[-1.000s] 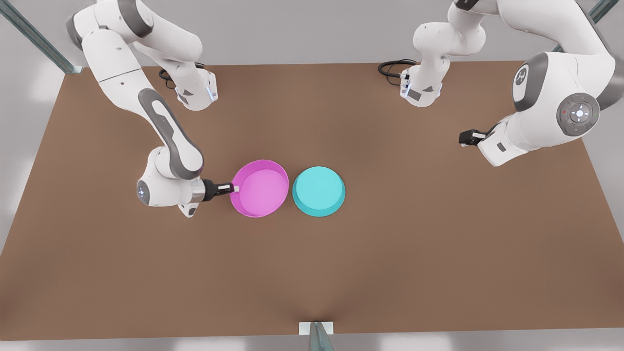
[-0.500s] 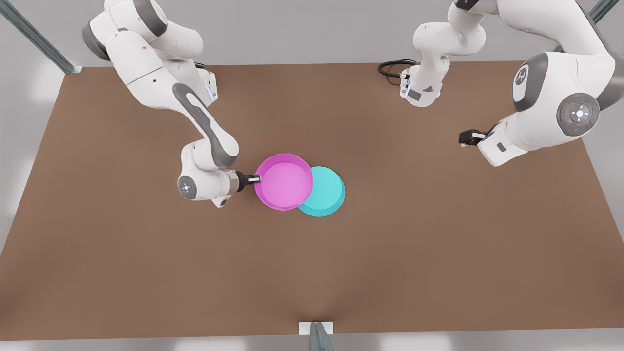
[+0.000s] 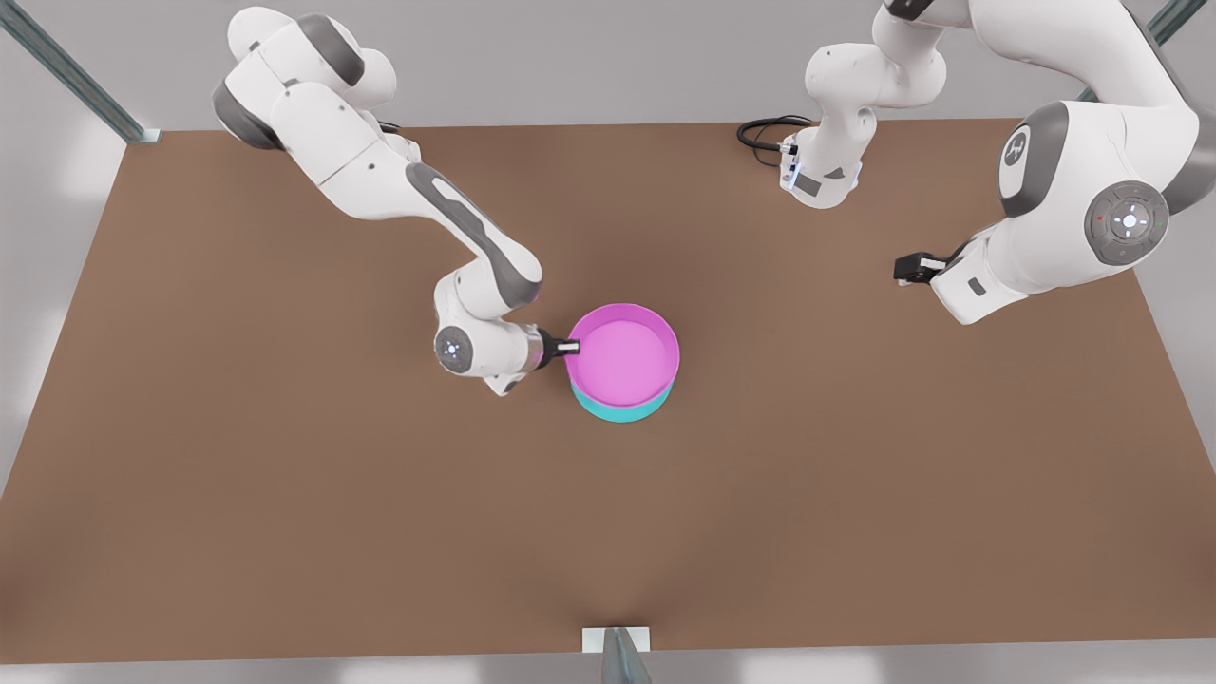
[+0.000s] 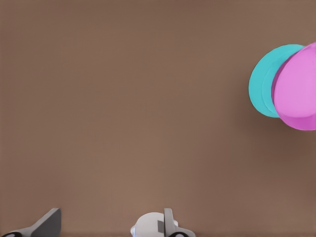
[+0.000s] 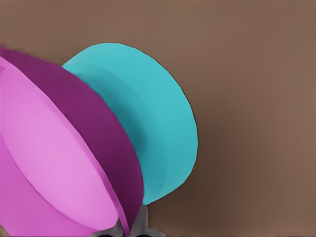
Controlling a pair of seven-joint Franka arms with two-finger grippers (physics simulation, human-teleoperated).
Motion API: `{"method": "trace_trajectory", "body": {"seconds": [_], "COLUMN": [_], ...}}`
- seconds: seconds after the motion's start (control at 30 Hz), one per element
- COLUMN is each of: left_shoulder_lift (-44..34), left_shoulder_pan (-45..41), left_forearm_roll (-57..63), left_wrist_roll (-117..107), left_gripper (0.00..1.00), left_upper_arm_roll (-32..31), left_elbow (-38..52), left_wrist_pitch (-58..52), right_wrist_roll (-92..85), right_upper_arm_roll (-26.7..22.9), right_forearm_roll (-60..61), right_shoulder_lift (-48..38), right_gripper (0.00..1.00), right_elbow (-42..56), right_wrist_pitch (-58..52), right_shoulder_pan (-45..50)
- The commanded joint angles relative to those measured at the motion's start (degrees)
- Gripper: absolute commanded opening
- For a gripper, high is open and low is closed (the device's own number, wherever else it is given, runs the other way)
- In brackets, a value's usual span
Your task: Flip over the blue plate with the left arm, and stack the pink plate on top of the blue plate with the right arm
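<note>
I find the right gripper (image 3: 568, 348) low over the middle of the table (image 3: 285, 494), at the end of the arm on the front view's left. It is clenched on the rim of the pink plate (image 3: 622, 353), at the plate's edge toward the front view's left. In the right wrist view the gripper (image 5: 131, 228) pinches that rim edge-on, with one finger to either side of the wall.

The pink plate sits open side up, directly over the blue plate (image 3: 622, 411) and covering nearly all of it. Only a turquoise crescent shows along the near edge. The right wrist view shows the pink plate (image 5: 49, 163) in front of the blue plate (image 5: 148, 113). The blue plate lies on the table with its flat base facing up and its rim down. From the left wrist view, the blue plate (image 4: 261, 89) shows partly from behind the pink plate (image 4: 298, 89). I cannot tell whether the two plates are touching or whether the pink one hangs just clear.

The left gripper (image 3: 907, 269) waits well apart from the plates, toward the front view's right and raised above the table. It is open. It carries nothing that I can see.
</note>
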Motion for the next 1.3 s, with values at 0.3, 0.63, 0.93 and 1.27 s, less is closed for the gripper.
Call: {"method": "trace_trajectory", "body": {"seconds": [0.3,0.63,0.93,1.27], "left_shoulder_lift": [0.08,-0.09,-0.8,0.44], "left_shoulder_pan": [0.0,-0.08,-0.26,0.0], "left_forearm_roll": [-0.08,-0.08,-0.08,-0.26], "left_wrist_roll": [0.0,0.0,0.0,-1.32], "left_gripper": [1.0,1.0,1.0,1.0], "left_upper_arm_roll": [0.0,0.09,0.17,0.35], "left_elbow": [0.0,0.0,0.0,0.7], "left_wrist_pitch": [0.0,0.0,-0.97,4.39], "right_wrist_roll": [0.32,0.32,-4.07,-22.45], "right_upper_arm_roll": [-0.8,-0.8,-0.62,-19.87], "right_forearm_roll": [-1.45,-1.27,-19.81,-27.11], "right_shoulder_lift": [3.33,3.16,-10.56,-29.28], "right_gripper": [1.0,1.0,1.0,1.0], "right_elbow": [2.41,2.94,27.55,16.21], "right_wrist_pitch": [1.79,1.61,-44.87,-36.09], "right_shoulder_pan": [0.85,0.76,-22.24,-22.0]}}
